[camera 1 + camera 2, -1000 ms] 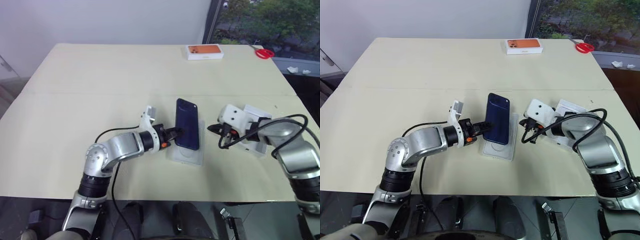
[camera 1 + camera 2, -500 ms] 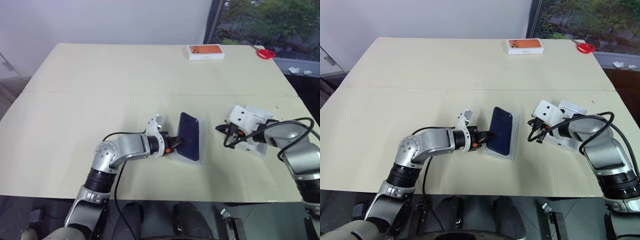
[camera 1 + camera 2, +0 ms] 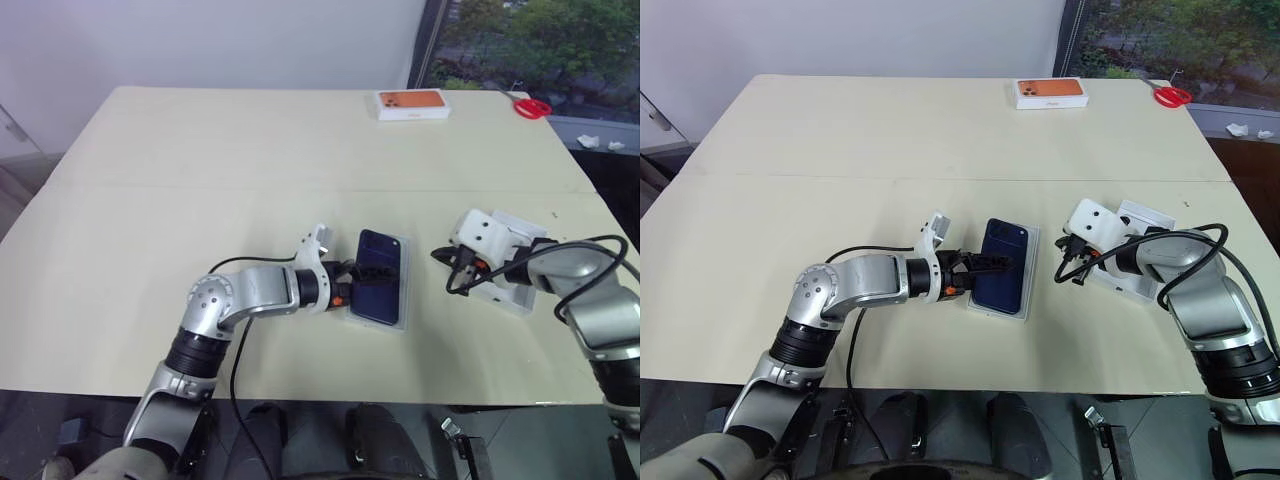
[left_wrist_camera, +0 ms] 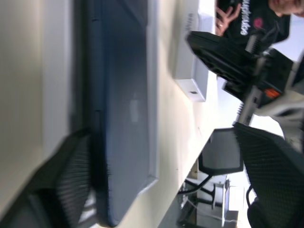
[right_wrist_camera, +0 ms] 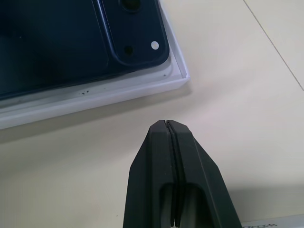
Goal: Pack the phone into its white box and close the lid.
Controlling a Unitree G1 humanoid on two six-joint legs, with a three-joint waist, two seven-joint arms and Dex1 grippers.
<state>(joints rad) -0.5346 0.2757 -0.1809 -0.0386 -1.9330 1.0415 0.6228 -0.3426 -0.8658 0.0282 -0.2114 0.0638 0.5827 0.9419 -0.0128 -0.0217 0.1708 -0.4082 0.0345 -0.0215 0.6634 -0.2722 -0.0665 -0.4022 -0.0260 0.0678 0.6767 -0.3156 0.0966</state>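
Note:
The phone (image 3: 379, 288), dark navy with its glossy back up, lies in the white box (image 3: 404, 300) near the table's front edge. Its camera corner (image 5: 137, 28) sits inside the white rim. My left gripper (image 3: 354, 285) is at the phone's left long edge and stands open; one finger (image 4: 71, 180) is beside that edge and the other is far off it. My right gripper (image 3: 440, 257) is shut and empty, hovering just right of the box's far corner. The lid (image 3: 512, 290) lies on the table to the right, partly under my right arm.
A white box with an orange top (image 3: 410, 103) and red scissors (image 3: 528, 106) lie at the table's far edge. The table's front edge runs close below the white box. In the left wrist view, a person in a dark shirt (image 4: 256, 23) is beyond the table.
A second ago the left gripper held the phone tilted up over the box. The phone has come down into the box, its left long edge still raised, and the left gripper has opened. The right gripper stays shut.

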